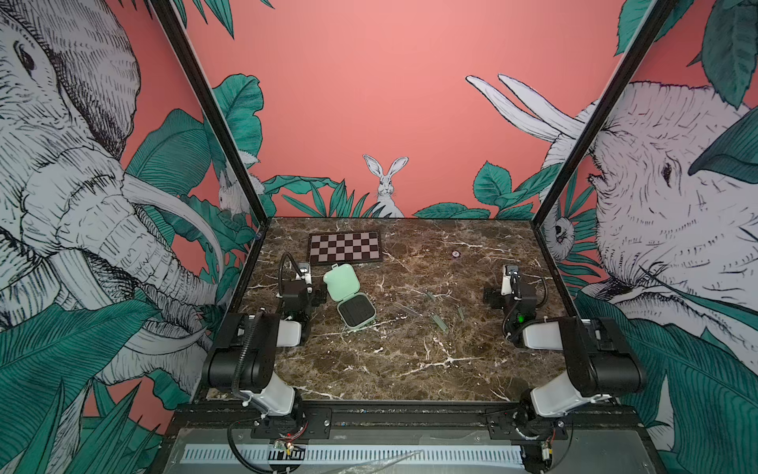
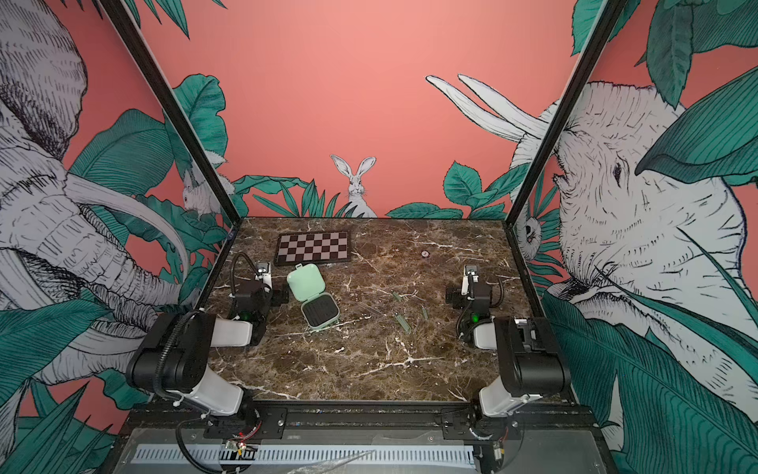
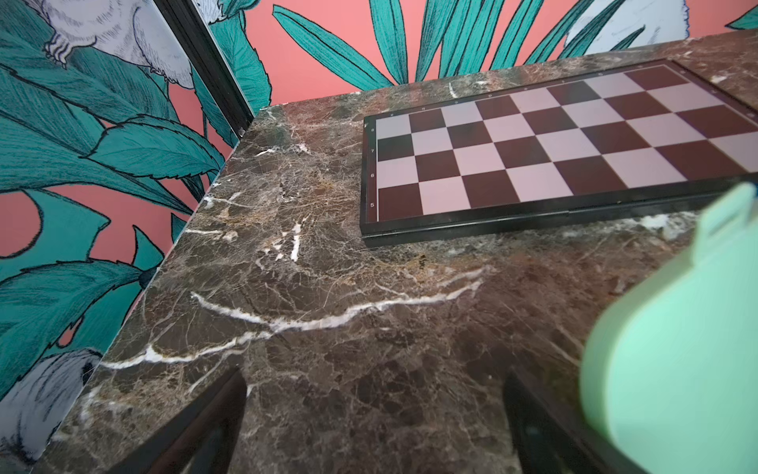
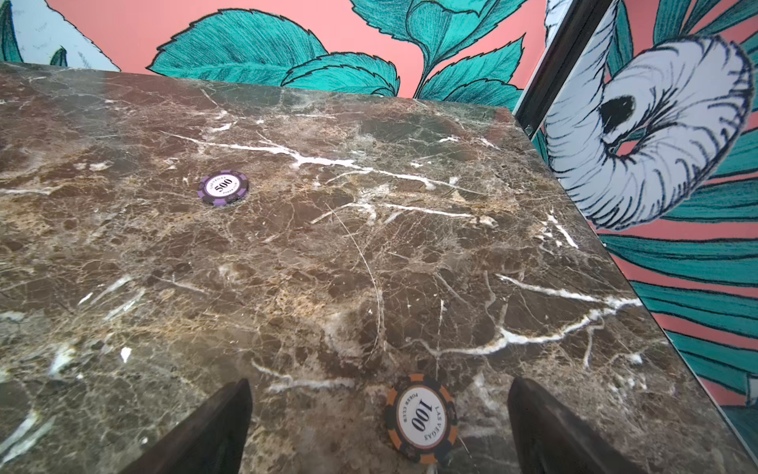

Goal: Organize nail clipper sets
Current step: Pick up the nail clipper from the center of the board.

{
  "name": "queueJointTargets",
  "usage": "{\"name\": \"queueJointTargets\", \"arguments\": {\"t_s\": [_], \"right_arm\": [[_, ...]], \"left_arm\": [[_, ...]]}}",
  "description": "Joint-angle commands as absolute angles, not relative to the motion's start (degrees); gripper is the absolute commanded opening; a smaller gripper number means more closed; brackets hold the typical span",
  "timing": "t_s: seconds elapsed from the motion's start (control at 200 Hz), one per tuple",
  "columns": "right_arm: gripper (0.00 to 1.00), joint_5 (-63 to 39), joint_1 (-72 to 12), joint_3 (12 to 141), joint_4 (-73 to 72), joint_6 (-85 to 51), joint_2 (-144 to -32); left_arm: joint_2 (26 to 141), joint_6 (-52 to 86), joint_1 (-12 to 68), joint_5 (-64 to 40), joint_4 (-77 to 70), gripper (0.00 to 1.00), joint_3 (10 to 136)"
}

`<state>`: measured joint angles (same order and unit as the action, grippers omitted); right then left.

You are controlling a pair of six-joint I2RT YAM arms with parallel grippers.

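Observation:
The mint-green case lies open on the marble table, left of centre, in both top views. Its lid (image 1: 341,281) is folded back toward the checkerboard and its base (image 1: 356,310) shows a dark inner tray (image 2: 319,310). Several slim pale-green and metallic tools (image 1: 437,320) (image 2: 396,296) lie scattered right of the case. My left gripper (image 1: 301,283) is just left of the lid, open over bare marble (image 3: 375,381); the lid's edge (image 3: 676,349) is blurred beside one finger. My right gripper (image 1: 510,283) stands open at the right (image 4: 379,385), away from the tools.
A brown-and-pale checkerboard (image 1: 344,246) (image 3: 553,143) lies flat at the back left. A purple 500 poker chip (image 4: 223,188) (image 1: 456,254) rests at the back right. An orange 100 chip (image 4: 420,418) lies on the table under the right gripper. Patterned walls close three sides.

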<state>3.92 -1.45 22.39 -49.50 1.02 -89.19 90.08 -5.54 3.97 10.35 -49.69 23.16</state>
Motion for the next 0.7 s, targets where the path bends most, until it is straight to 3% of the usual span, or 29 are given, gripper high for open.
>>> {"name": "queueJointTargets", "arguments": {"t_s": [0.0, 0.5, 0.695], "right_arm": [[0.99, 3.5, -1.5, 22.6, -51.8, 0.9, -88.6], [0.99, -1.0, -1.6, 20.4, -55.3, 2.4, -88.4], [0.99, 4.2, -1.5, 22.5, -51.7, 0.4, -88.6]], "left_arm": [[88.9, -5.1, 3.9, 10.8, -51.1, 0.99, 22.9], [88.9, -5.1, 3.9, 10.8, -51.2, 1.0, 22.9], [88.9, -5.1, 3.9, 10.8, -51.1, 0.99, 22.9]]}}
